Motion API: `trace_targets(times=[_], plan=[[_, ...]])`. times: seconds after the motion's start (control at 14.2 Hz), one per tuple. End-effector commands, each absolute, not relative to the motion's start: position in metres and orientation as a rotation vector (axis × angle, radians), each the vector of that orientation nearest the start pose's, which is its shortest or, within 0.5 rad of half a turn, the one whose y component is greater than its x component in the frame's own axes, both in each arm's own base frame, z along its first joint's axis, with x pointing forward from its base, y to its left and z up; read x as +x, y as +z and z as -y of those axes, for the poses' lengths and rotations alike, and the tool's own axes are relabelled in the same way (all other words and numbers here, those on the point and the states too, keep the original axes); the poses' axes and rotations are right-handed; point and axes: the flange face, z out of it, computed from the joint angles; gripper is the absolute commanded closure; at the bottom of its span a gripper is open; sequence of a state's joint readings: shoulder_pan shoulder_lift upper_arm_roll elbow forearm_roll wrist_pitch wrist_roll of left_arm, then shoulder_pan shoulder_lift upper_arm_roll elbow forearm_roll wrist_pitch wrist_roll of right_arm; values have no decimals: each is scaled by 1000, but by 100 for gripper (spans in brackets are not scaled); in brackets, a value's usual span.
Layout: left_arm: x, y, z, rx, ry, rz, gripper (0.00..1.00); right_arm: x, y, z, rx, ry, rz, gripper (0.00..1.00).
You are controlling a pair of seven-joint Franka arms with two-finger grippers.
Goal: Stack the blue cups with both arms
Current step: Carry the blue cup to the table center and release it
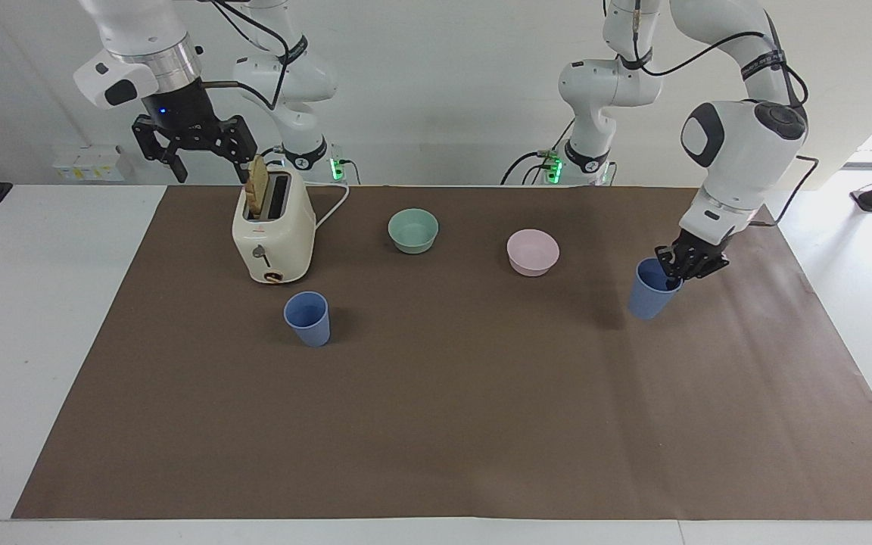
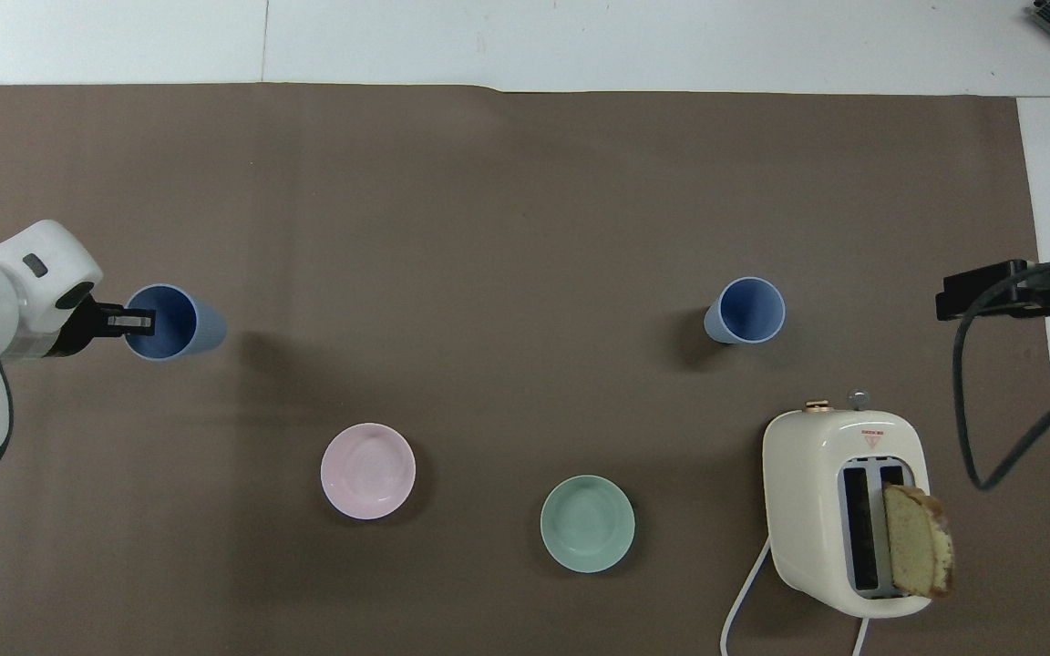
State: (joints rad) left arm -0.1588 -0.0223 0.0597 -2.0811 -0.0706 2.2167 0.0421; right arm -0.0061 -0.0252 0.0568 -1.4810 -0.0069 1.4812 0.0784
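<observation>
One blue cup (image 1: 651,292) hangs tilted from my left gripper (image 1: 677,271), which is shut on its rim with one finger inside. The cup is a little above the brown mat at the left arm's end, with its shadow beside it. It also shows in the overhead view (image 2: 177,322), with the left gripper (image 2: 128,320) at its rim. The second blue cup (image 1: 307,318) stands upright on the mat, farther from the robots than the toaster; it also shows in the overhead view (image 2: 746,310). My right gripper (image 1: 210,174) is open and empty, raised beside the toaster's top, and waits.
A cream toaster (image 1: 273,231) with a bread slice (image 1: 257,185) in one slot stands at the right arm's end. A mint-green bowl (image 1: 413,229) and a pink bowl (image 1: 533,251) sit between the arms, nearer to the robots than the cups. The brown mat (image 1: 443,424) covers the table.
</observation>
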Motion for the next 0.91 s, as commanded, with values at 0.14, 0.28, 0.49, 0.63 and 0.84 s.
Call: trace_targets(times=[0.14,0.28,0.49,0.63,0.84], plan=[[581,444,178,-3228,-230,45,100,537,671,-26,-3140,-58,-58,0],[583,431,221,-3236,-234,123,100,537,671,-26,-3140,-55,-58,0],[593,408,276,-3248,-277,242,100,537,670,-26,-3140,-53,-58,0],[597,405,295,-3250,-285,246,100,536,671,-26,-3140,-51,-55,0],[582,388,327,-3250,-252,193,100,536,670,-21,-3141,-46,-67,0]])
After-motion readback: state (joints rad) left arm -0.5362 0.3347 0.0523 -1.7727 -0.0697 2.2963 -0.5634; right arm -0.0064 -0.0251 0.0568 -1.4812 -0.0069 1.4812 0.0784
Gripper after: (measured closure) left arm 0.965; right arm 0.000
